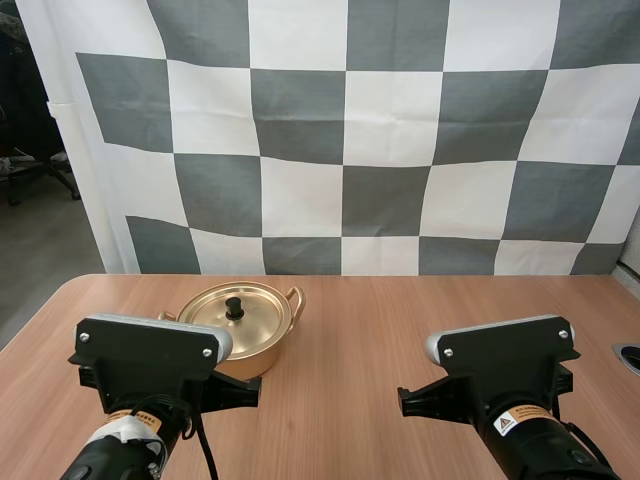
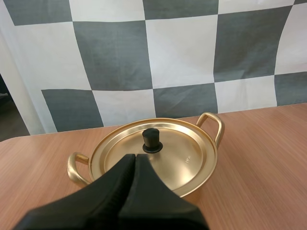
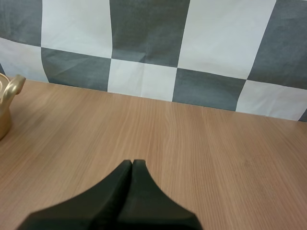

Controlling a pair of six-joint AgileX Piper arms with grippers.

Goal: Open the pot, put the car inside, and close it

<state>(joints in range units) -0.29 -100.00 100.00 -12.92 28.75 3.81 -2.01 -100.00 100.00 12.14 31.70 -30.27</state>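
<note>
A golden pot [image 1: 240, 330] stands on the wooden table with its lid [image 2: 158, 153] on; the lid has a black knob [image 2: 152, 140]. My left gripper [image 2: 134, 157] is shut on nothing, its fingers together as one dark wedge, just short of the pot and pointing at the knob. My right gripper [image 3: 132, 163] is also shut on nothing, over bare table to the right of the pot. One pot handle [image 3: 12, 86] shows beside it. In the high view my left arm [image 1: 150, 365] stands in front of the pot and my right arm [image 1: 505, 370] off to its right.
The wooden table [image 1: 400, 330] stretches bare between and beyond the arms. A small dark round thing [image 1: 630, 357] lies at the table's right edge.
</note>
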